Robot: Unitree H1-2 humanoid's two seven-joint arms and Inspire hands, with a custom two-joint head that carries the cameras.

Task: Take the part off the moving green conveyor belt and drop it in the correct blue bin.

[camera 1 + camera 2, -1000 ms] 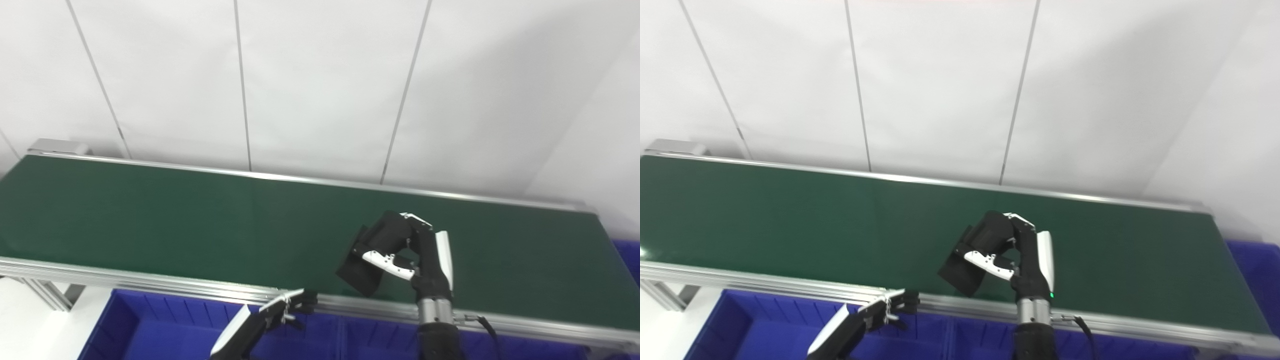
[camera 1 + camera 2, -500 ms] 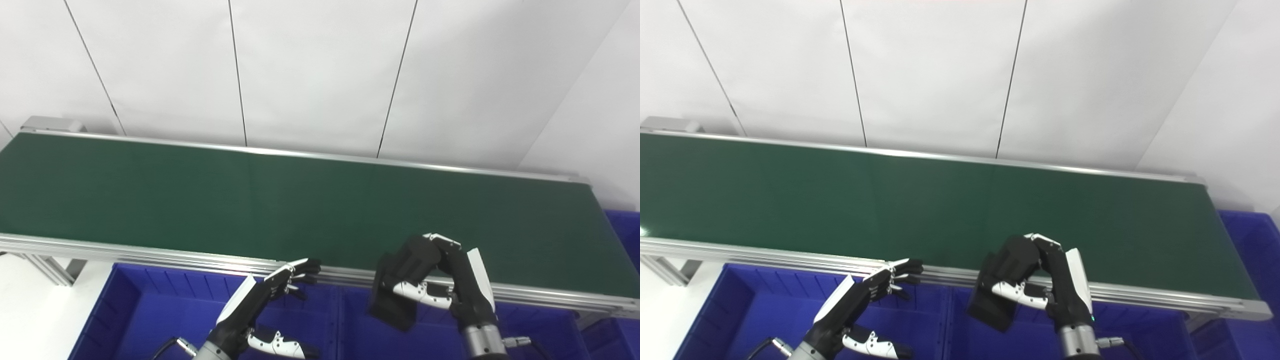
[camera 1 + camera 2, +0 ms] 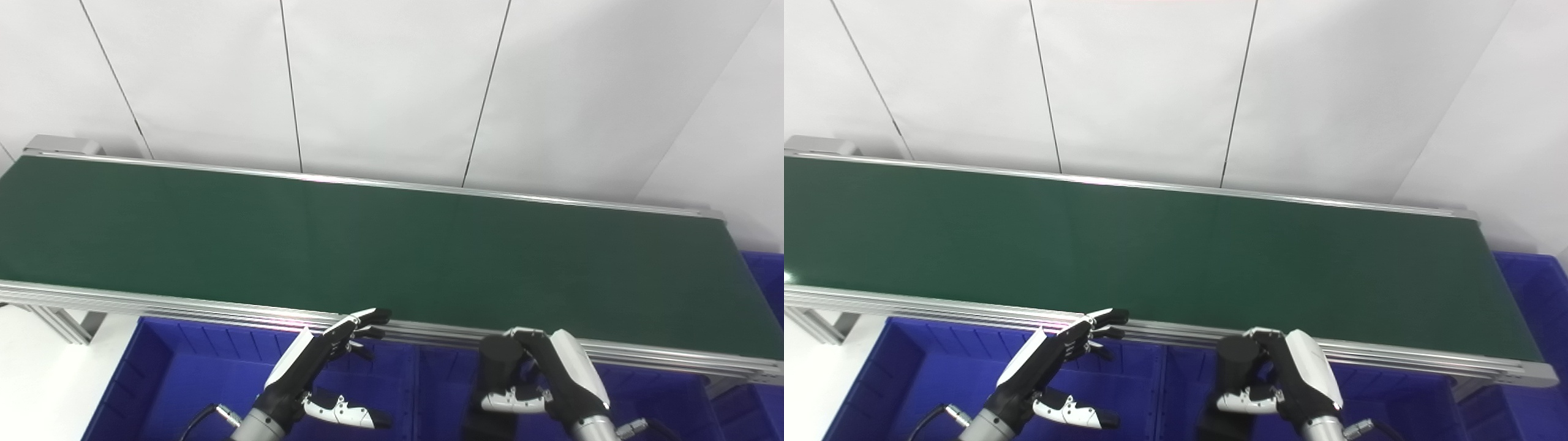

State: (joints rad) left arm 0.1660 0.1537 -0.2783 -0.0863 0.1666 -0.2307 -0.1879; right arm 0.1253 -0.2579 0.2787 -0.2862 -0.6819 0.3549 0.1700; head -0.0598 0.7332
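Observation:
My right hand (image 3: 539, 383) is low in the picture, in front of the green conveyor belt (image 3: 367, 245) and over a blue bin (image 3: 444, 392). Its fingers are curled around a flat black part (image 3: 487, 429), which hangs below the hand and is cut off by the bottom edge. The part also shows in the right eye view (image 3: 1220, 427). My left hand (image 3: 321, 367) is open and empty, fingers spread, over the neighbouring blue bin (image 3: 184, 380) on the left. No part lies on the belt.
The belt's aluminium front rail (image 3: 184, 306) runs between the belt and the bins. A divider wall (image 3: 416, 392) separates the two bins below my hands. Another blue bin (image 3: 762, 275) stands past the belt's right end. A white panelled wall lies behind.
My right hand has carried the black part off the belt, back over the front rail and down over the blue bin. The camera has tilted down. My left hand has stayed open and in place.

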